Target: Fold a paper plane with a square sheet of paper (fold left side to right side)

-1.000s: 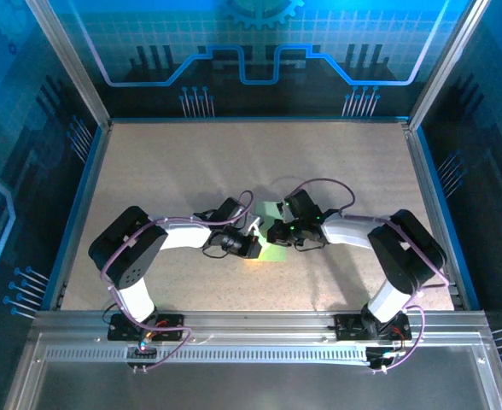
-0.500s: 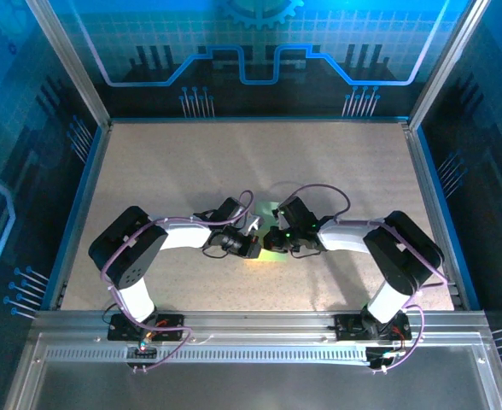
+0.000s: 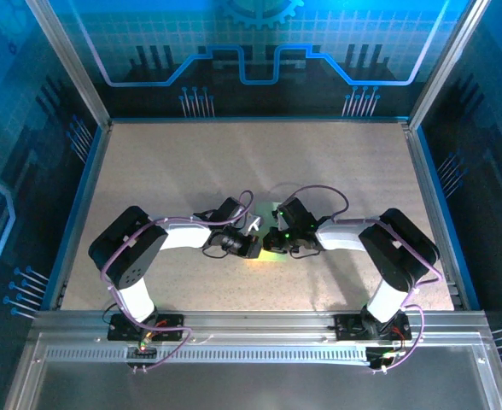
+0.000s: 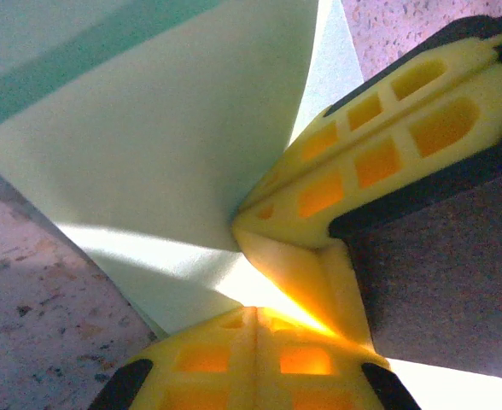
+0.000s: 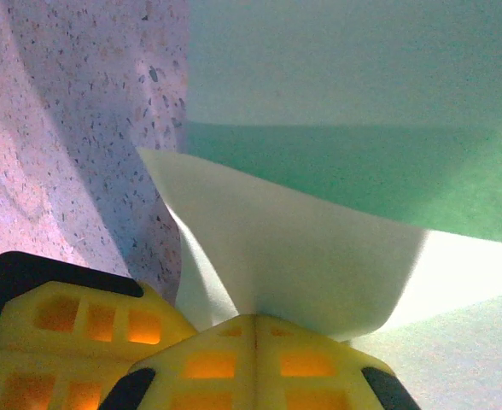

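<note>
While the square sheet of paper [image 5: 302, 256] sits mid-worktop [image 3: 166, 171] between the two arms, the left jaws and right jaws are both clamped tight on it. They're right beside each other, each pinching up a bit of the pale green sheet, and the rest lies flat.

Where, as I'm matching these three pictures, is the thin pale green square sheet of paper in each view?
Top external: the thin pale green square sheet of paper is a small sliver just below the picture's centre.
Left wrist: upper left and centre, a raised flap.
Right wrist: flat across the top, with a curled flap pinched in the right gripper.
Shared landmark: the speckled beige tabletop beside it.
</note>
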Controlling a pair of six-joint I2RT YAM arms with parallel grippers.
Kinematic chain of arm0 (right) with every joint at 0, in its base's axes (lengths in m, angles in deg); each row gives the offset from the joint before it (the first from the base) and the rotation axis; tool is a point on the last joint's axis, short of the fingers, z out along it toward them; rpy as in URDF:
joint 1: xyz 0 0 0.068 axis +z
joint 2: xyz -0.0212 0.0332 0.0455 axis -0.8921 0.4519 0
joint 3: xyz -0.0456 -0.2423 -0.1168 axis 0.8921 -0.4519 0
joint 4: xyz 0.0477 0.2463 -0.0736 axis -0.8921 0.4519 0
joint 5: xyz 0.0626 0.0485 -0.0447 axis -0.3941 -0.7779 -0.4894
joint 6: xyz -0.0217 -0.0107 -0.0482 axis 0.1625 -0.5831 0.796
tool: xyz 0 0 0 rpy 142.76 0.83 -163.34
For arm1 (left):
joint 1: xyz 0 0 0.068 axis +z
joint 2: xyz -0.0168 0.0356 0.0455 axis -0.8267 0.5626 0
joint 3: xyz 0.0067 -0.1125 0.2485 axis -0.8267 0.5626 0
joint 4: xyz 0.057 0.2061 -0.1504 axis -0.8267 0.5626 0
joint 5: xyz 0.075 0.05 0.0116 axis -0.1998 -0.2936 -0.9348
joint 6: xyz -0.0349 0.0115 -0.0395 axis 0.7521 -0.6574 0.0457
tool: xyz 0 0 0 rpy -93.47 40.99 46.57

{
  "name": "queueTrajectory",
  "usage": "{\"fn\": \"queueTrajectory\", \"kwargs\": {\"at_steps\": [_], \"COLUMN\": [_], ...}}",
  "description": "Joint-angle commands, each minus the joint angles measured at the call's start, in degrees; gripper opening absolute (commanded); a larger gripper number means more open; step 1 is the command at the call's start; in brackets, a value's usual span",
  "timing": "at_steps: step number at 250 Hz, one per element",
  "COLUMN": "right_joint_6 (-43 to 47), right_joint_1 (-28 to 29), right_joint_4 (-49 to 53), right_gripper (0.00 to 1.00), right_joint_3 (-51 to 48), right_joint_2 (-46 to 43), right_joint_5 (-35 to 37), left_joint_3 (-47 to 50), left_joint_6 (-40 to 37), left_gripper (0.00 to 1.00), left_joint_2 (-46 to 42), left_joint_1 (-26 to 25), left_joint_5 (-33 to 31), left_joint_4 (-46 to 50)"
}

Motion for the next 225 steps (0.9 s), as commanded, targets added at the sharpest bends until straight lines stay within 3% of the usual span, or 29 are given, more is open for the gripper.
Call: {"fn": "queueTrajectory", "kwargs": {"at_steps": [1, 225], "right_joint_6": [1.5, 6.4], "right_joint_1": [-0.6, -12.1], "right_joint_4": [2.7, 5.7], "right_gripper": [0.0, 0.0], "right_joint_3": [0.8, 3.4], "right_joint_2": [2.0, 3.4], "right_joint_5": [2.7, 0.7], "left_joint_3": [1.2, 2.2], "left_joint_6": [0.0, -0.6], "left_gripper": [0.02, 0.01], "left_joint_2": [2.3, 2.1], "left_joint_1": [-0.3, -0.2], "left_joint_5": [-2.2, -2.5], "left_joint_4": [3.7, 4.1]}}
